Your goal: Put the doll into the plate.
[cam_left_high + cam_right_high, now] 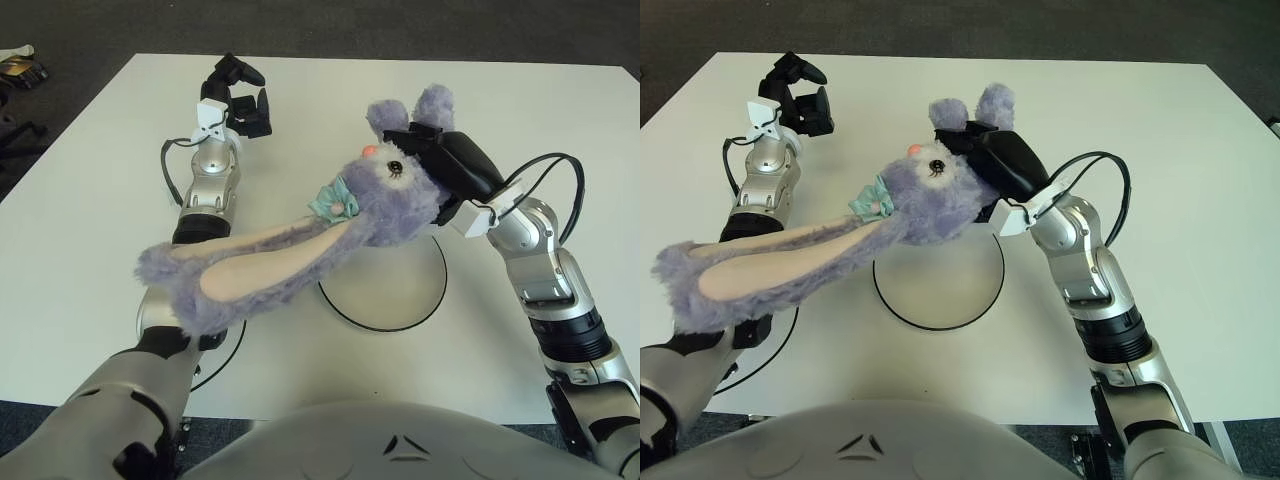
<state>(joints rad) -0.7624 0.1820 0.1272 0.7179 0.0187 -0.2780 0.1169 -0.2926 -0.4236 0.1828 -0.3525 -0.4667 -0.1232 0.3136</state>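
A purple plush rabbit doll (390,195) with long ears and a teal bow hangs in the air above the white, black-rimmed plate (385,290). My right hand (445,160) is shut on the doll's body from behind. One long ear (235,275) trails down and left, across my left forearm. My left hand (238,95) is raised over the far left of the table, apart from the doll, its fingers loosely curled and holding nothing.
A white table (80,230) carries everything. A black cable shows partly under my left arm near the front edge. Dark floor surrounds the table, with some clutter (20,68) at the far left.
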